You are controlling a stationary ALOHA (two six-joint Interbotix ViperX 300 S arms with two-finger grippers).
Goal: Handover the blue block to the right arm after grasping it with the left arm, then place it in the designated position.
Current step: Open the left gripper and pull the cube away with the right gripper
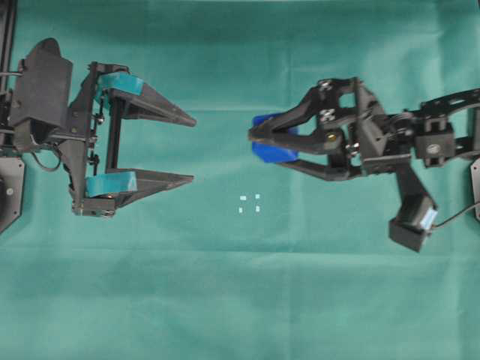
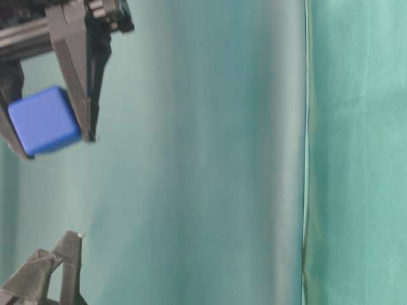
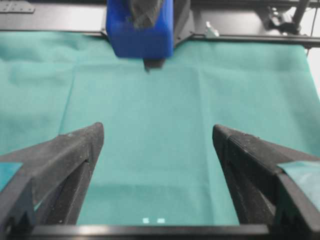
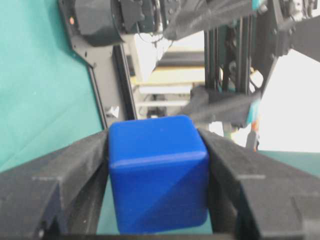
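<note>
Green cloth over worktop (image 1: 225,300), 2 arms facing each other across it.

Clamped in right tool (image 1: 259,139): blue block (image 1: 274,141), pinched between 2 plain black fingers (image 4: 55,180), lifted off the cloth, tilted in the overhead view. Seen filling the right wrist view, a finger pressed against each side face. Spread wide and holding nothing: left tool (image 1: 191,148), teal-taped fingers (image 1: 142,101) well apart from the block, pointing toward it. From the left wrist view, block (image 3: 141,30) hanging high at the far end, framed by the 2 open fingers. Marked on the cloth between both tools, nearer the bottom edge: designated position (image 1: 250,203), 4 tiny white marks in a square, bare, just below and left of the block overhead.
</note>
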